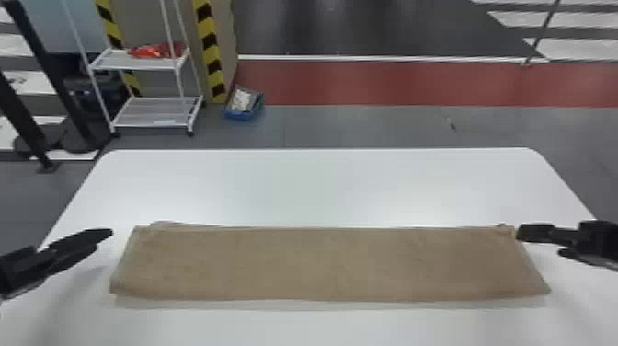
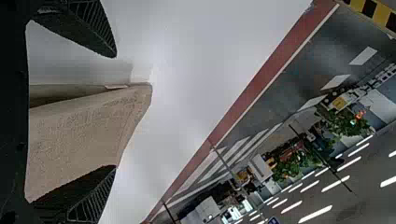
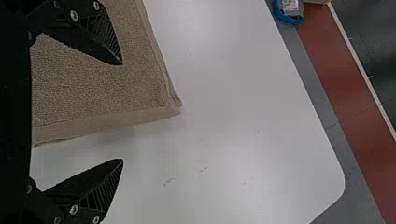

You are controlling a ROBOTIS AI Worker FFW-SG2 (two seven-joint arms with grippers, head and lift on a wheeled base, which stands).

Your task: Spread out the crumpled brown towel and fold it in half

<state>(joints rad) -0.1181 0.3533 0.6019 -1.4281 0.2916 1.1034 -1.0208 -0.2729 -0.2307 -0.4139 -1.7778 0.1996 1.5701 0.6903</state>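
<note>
Across the near part of the white table, the brown towel lies flat as a long folded strip, its narrow ends to the left and right. Near its left end is the left gripper, its two fingers spread wide; near its far right corner is the right gripper, its fingers likewise well apart.

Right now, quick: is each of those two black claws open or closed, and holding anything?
Left gripper: open, holding nothing.
Right gripper: open, holding nothing.
</note>
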